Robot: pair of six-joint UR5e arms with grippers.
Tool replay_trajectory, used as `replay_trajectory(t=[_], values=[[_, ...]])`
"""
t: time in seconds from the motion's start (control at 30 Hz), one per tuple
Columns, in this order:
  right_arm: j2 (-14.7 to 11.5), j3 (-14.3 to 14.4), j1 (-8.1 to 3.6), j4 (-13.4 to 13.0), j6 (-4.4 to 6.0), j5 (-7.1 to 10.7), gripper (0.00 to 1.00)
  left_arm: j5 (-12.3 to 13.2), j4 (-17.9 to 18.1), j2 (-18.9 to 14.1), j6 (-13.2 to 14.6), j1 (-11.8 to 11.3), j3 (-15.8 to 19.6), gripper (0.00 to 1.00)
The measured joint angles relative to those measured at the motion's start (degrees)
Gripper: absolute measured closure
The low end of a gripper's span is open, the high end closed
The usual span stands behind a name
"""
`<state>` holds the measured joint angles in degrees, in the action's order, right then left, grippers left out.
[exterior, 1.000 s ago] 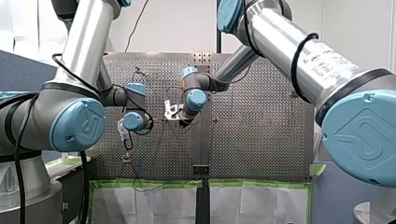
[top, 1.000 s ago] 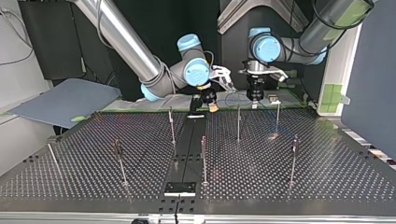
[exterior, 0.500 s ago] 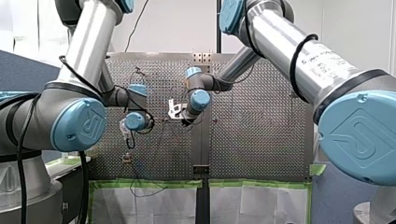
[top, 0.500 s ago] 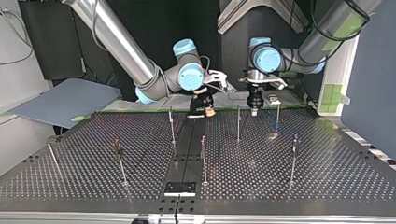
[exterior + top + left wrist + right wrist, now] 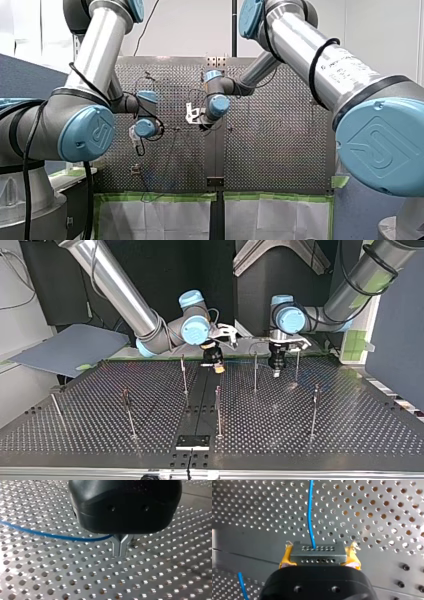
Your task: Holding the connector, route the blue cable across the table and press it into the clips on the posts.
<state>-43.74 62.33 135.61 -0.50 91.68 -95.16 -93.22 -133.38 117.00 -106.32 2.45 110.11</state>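
Perforated metal counter [image 5: 300, 430], one, dark centre strip. My right arm [image 5: 320, 60]: silver tube with a printed label too small to read; the blue joint cap bears a raised emblem, no legible letters. My left arm [image 5: 95, 60]: same build, same emblem. Thin upright posts [image 5: 255, 372], several, spread over the counter; the top view alone shows them clearly. Right tool [image 5: 318, 557]: yellow pads clamped on the two ends of the grey connector [image 5: 317, 551], which is held above the counter's centre strip. Left tool [image 5: 121, 551]: metal fingers [image 5: 117, 547] drawn together, tips just above the holes. Blue cable [image 5: 311, 512]: leaves the connector's pin face and meets the left tool at the root of its fingers; the wrist views alone show both ends.
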Motion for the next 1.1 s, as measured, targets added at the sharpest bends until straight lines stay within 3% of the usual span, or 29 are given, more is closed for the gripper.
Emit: replay_trajectory(t=[0.37, 0.43, 0.5, 0.53, 0.6, 0.63, 0.67, 0.7, 0.73, 0.8, 0.83, 0.87, 1.1], values=[[0.01, -0.74, -1.83, -0.19, 0.01, 1.75, 1.0, 0.74, -0.81, 0.05, -0.03, -0.87, -2.99, 1.0], [0.01, -0.99, -2.11, -0.23, 0.01, 2.11, 1.0, 0.85, -0.83, 0.05, -0.02, -0.97, -3.11, 0.95], [0.01, -1.3, -2.32, -0.25, 0.01, 2.33, 1.0, 0.93, -0.83, 0.03, -0.02, -1.06, -3.15, 0.8], [0.01, -1.46, -2.39, -0.26, 0.01, 2.39, 1.0, 0.95, -0.84, 0.04, -0.03, -1.09, -3.15, 0.8], [0.01, -1.74, -2.51, -0.25, 0.01, 2.47, 1.0, 0.96, -0.84, 0.03, -0.03, -1.19, -3.15, 0.56], [0.01, -1.83, -2.56, -0.26, 0.01, 2.51, 1.0, 0.97, -0.84, 0.02, -0.03, -1.22, -3.15, 0.56], [0.0, -1.9, -2.62, -0.26, 0.01, 2.56, 1.0, 0.96, -0.85, 0.02, -0.03, -1.24, -3.15, 0.4], [0.0, -1.97, -2.71, -0.27, 0.01, 2.64, 1.0, 0.93, -0.89, 0.02, -0.03, -1.28, -3.16, 0.29], [0.0, -2.0, -2.77, -0.27, 0.01, 2.7, 1.0, 0.88, -0.95, 0.02, -0.03, -1.31, -3.16, 0.29], [0.0, -2.04, -2.93, -0.25, 0.01, 2.79, 1.0, 0.52, -1.31, 0.01, -0.03, -1.34, -3.16, 0.07], [0.0, -2.04, -2.99, -0.24, 0.01, 2.82, 1.0, 0.35, -1.48, 0.01, -0.03, -1.34, -3.17, 0.07], [0.0, -2.04, -3.06, -0.24, 0.01, 2.83, 1.0, 0.27, -1.65, 0.01, -0.03, -1.34, -3.17, 0.0], [0.0, -2.06, -3.53, -0.21, 0.01, 2.9, 1.0, 0.63, -3.5, -0.04, 0.67, -1.08, -3.17, 0.0]])
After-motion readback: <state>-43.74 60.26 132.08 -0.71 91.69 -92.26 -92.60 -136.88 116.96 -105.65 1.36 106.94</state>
